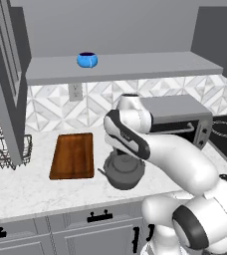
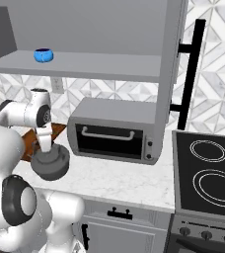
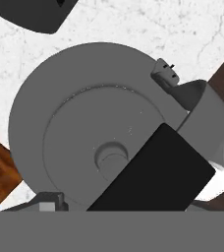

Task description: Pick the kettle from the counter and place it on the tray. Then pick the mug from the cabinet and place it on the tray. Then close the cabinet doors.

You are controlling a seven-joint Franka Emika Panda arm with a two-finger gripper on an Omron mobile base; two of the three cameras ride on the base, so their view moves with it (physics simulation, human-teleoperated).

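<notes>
While kettle (image 1: 123, 172) sits beside tray (image 1: 73, 155) edge, toaster oven (image 2: 115, 131) behind.

2 rear base cameras share the counter (image 1: 31, 191); the hand camera looks closely down on the kettle (image 3: 84, 123).

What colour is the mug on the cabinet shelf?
Bright blue mug, clearest in the left base view.

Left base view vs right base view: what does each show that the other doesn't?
Left base alone: the whole tray. Right base alone: the cabinet door's black bar handle. Both: the blue mug on the cabinet shelf, the kettle on the counter.
</notes>
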